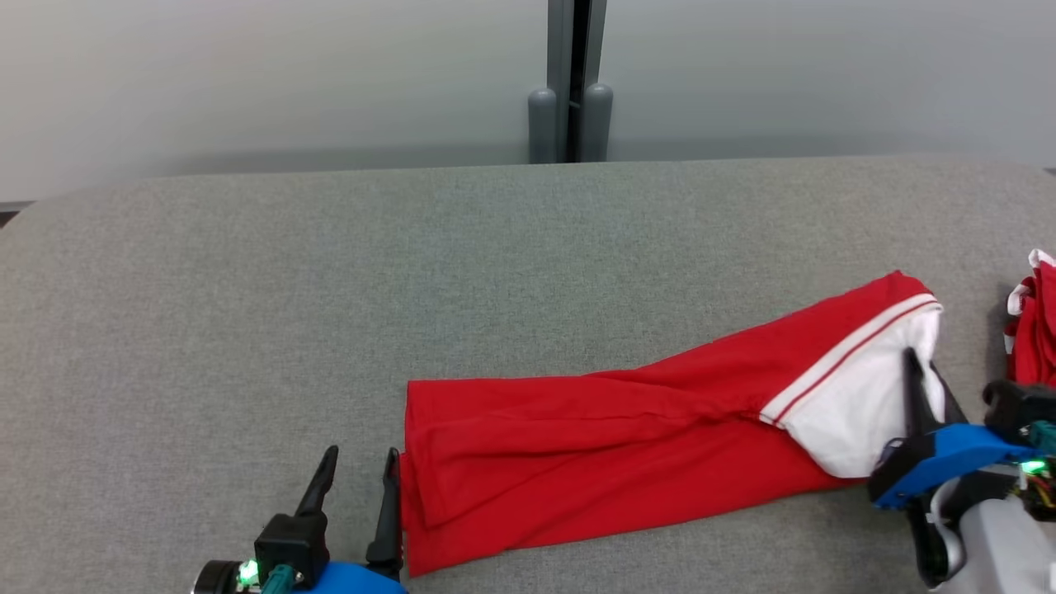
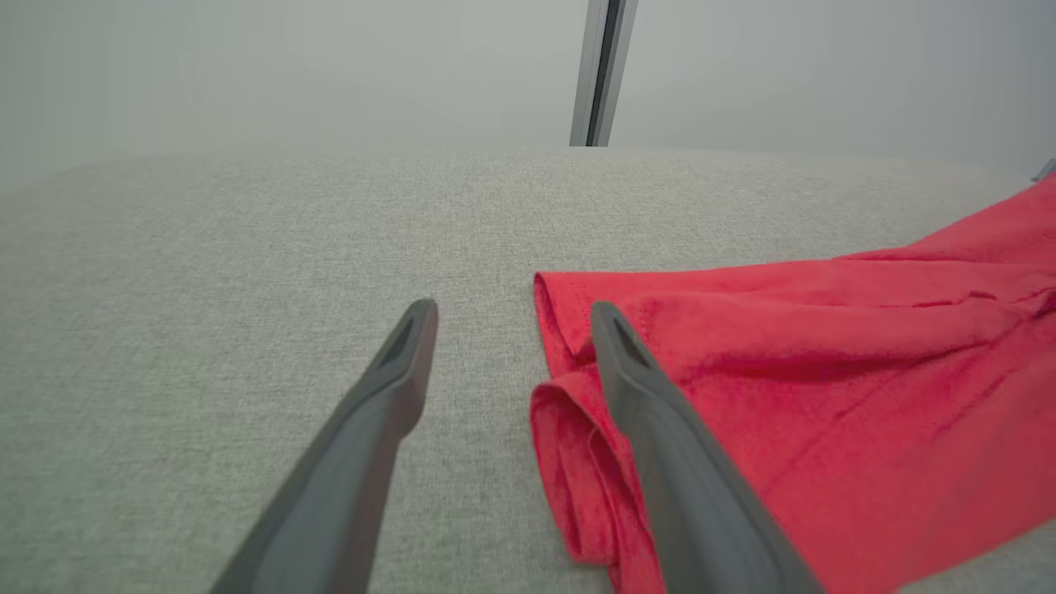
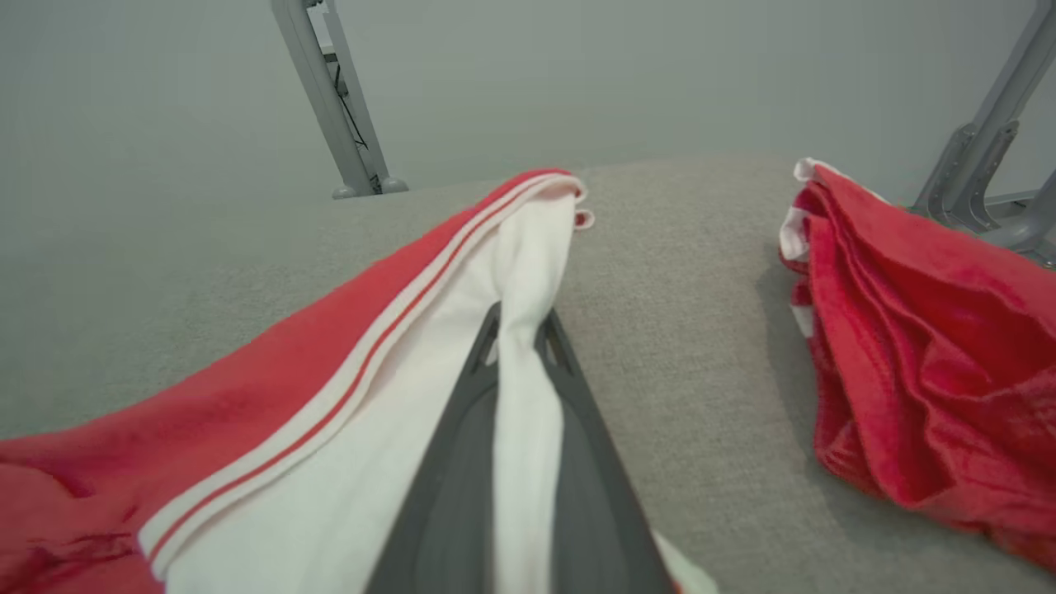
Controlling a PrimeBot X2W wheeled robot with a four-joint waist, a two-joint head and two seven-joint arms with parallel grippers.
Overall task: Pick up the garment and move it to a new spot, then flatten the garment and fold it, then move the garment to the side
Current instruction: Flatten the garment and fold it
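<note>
Gripping end: the right tool [image 1: 916, 371] is closed on a pinched ridge of the white part of the garment [image 1: 610, 445]; in the right wrist view the white cloth runs up between its two fingers.
Open side: the left tool [image 1: 360, 455] has its jaws wide apart and holds nothing. One finger is over the red hem at the left end of the garment, the other over bare table [image 1: 247, 289]. Whether that finger touches the cloth, I cannot tell.
Garment place: it lies as a long band, folded in layers, across the near part of the table. It reaches from just beside the left tool to the right tool, and its white end, with a red-and-white stripe, points a little away from the robot.
Neighbour: another red cloth [image 1: 1035, 326] lies bunched at the right edge, near the white end but apart from it.
Handling: I judge it to be a light, soft, limp knit. Lifted by one end only, it would sag and the layers could slide apart.
Where to hold: at both short ends. At the left hem, take all layers together, so the band hangs stretched between the tools.
Risk: a grip on the top layer only would probably open the fold.
</note>
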